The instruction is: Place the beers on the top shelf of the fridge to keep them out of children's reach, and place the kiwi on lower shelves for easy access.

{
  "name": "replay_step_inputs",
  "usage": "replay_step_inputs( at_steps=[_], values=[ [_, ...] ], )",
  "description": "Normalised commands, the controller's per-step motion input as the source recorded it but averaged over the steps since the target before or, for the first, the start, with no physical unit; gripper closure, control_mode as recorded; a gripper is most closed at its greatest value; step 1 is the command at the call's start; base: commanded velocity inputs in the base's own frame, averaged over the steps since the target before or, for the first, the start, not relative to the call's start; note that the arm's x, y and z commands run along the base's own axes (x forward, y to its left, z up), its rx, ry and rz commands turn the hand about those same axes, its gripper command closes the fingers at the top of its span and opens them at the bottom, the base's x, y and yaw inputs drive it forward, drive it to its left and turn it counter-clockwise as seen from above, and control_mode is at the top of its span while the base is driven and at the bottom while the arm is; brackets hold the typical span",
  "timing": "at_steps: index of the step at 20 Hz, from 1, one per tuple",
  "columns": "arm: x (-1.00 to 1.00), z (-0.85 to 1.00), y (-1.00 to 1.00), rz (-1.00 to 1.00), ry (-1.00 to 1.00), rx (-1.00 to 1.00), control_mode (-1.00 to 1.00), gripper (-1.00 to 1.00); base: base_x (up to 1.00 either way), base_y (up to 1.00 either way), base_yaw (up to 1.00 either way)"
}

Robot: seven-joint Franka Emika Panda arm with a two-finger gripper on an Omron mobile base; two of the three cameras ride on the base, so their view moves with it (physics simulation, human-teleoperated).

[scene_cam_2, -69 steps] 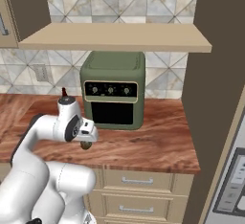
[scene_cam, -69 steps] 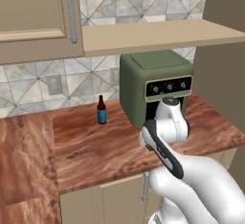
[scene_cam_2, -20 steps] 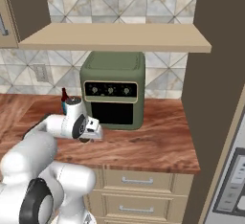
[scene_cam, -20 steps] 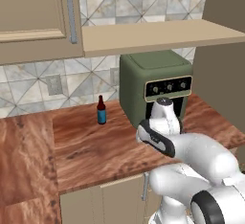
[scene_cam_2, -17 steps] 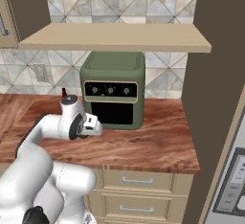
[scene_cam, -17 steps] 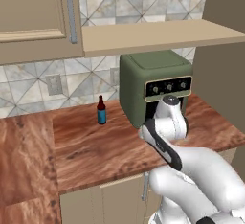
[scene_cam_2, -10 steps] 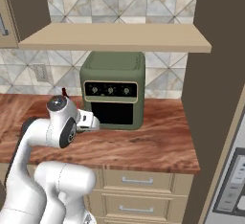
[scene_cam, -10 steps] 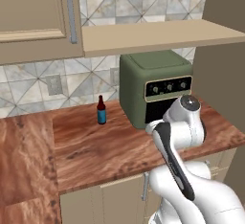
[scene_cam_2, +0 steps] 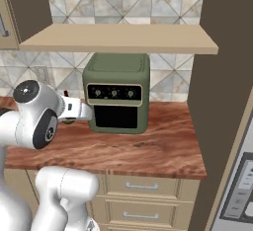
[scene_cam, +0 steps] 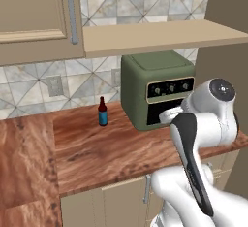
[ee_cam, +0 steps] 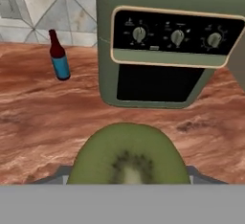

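At the counter: the kiwi (ee_cam: 128, 157) is seen gripped in the claw (ee_cam: 128, 180), held up in front of the green oven (ee_cam: 167, 41) — the fingertips are hidden behind the fruit.
Claw: judged clenched on the kiwi, which fills the space between the jaws.
Bottle: one maroon beer (scene_cam: 102, 111) is left standing upright on the wood counter (scene_cam: 97, 148), near the oven's left side, well apart from the claw.
Relation: the fridge (scene_cam_2: 237, 175) is placed off to the arm's right — only its silver edge is caught in the right base view, so a wide swing or a drive is judged to be called for.
Views: in the hand view the kiwi's cut face is shown; in the base views it is hidden by the arm.
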Motion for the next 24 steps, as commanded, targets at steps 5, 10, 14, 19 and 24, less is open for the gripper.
replay_step_inputs(
  at_steps=[5,10,14,19,24],
  values=[
    [-0.69,0.02,0.0,0.0,-0.07,-0.08,-1.0,1.0,0.0,0.0,0.0],
    [-0.56,-0.01,0.0,0.0,-0.01,-0.06,-1.0,1.0,0.0,0.0,0.0],
    [-0.56,0.0,0.0,0.02,0.0,-0.07,-1.0,1.0,0.0,0.0,0.0],
    [-0.12,0.0,0.0,0.0,0.0,-0.01,1.0,1.0,-0.49,0.0,0.0],
    [0.0,0.0,0.0,0.0,0.0,0.0,1.0,1.0,-0.54,-0.24,0.0]
  ],
)
